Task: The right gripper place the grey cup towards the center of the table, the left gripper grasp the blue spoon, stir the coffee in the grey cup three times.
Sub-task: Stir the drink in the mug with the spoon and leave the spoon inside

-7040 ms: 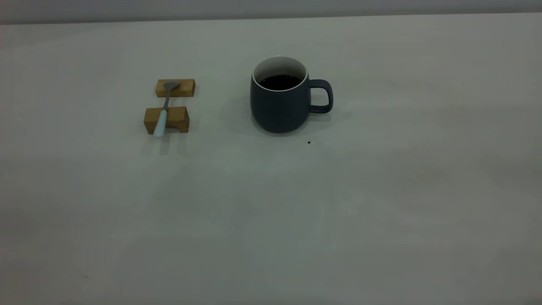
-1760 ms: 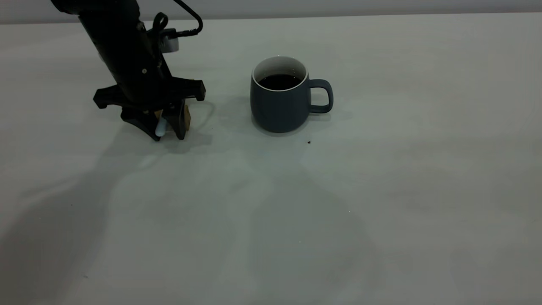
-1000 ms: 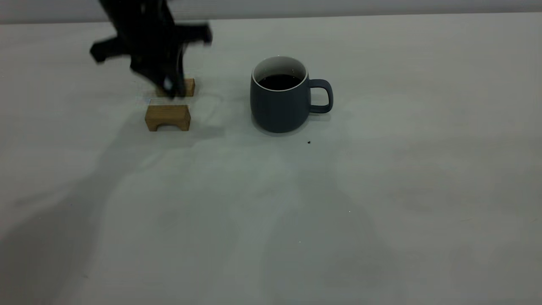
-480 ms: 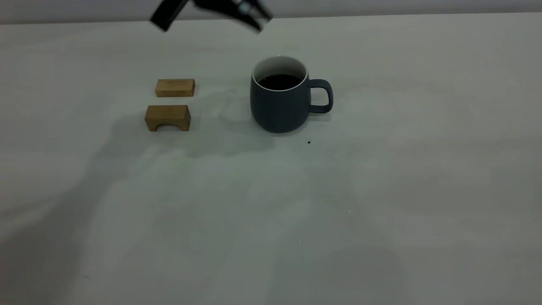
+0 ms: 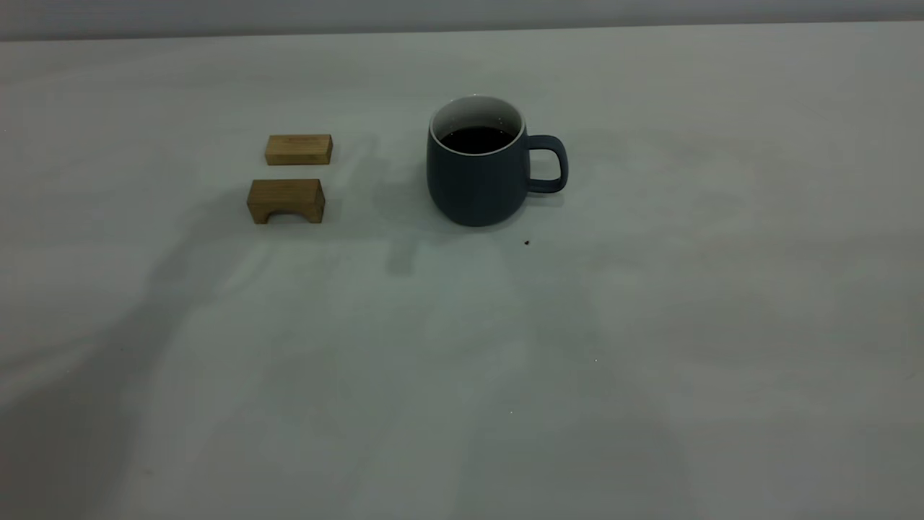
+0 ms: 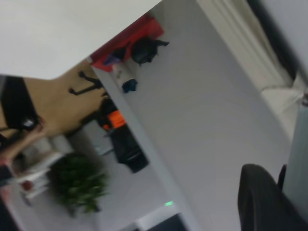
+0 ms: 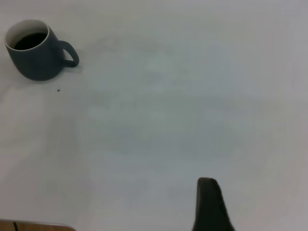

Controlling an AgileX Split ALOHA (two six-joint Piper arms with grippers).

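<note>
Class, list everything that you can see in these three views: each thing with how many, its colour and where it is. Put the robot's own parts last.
table: one, pale grey-white, under everything.
grey cup: one, dark blue-grey with a white inside, upright near the table's middle, handle towards the right arm's side.
coffee: one, nearly black, in the cup.
wooden blocks: two, brown, on the left arm's side of the cup, one behind the other, apart.
speck: one, dark, on the table just in front of the cup.
plant: one, green, in the room beyond, in the left wrist view.
pale strip: one, light blue-grey, beside the left gripper; perhaps the spoon, cannot tell.
left gripper: black, lifted, out of the exterior view.
right gripper: black, well away from the cup.
</note>
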